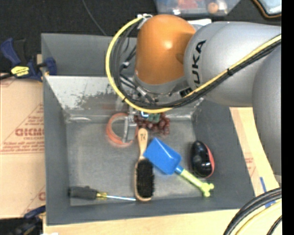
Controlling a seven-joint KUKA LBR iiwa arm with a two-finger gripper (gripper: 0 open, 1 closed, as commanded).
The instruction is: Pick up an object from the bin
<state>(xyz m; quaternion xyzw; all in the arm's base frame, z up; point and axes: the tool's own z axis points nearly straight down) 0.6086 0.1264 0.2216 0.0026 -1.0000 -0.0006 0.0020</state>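
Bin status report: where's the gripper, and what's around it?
Gripper low at back middle of bin. Orange ring one side, dark reddish clump the other. Wooden brush and blue scoop crowd just in front.

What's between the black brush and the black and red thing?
The blue scoop lies between the brush and the black and red thing, as the camera view shows.
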